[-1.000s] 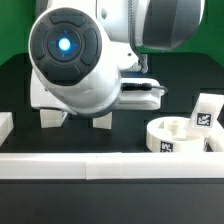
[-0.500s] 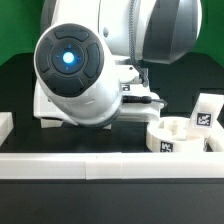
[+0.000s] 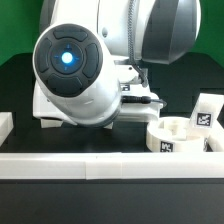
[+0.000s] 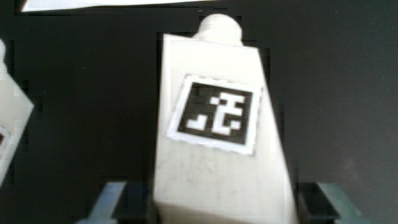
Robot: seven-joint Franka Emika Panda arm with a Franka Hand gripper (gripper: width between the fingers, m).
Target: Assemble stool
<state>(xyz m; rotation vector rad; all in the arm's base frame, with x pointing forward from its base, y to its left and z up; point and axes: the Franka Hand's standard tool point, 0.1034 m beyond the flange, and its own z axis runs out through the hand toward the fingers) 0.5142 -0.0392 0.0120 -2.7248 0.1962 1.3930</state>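
In the wrist view a white stool leg with a black-and-white tag lies on the black table, its peg end pointing away from me. My gripper has closed on the leg's near end. Each finger touches the leg. In the exterior view the arm hides the gripper and this leg. The round white seat with sockets and tags sits at the exterior view's right. Another leg stands upright in the seat.
A long white border rail runs across the front, with a white block at the exterior view's left. Another white part lies close beside the gripped leg. The arm's bulky body fills the middle.
The arm has sunk a little toward the table since a second ago. It has held still over the last half second.
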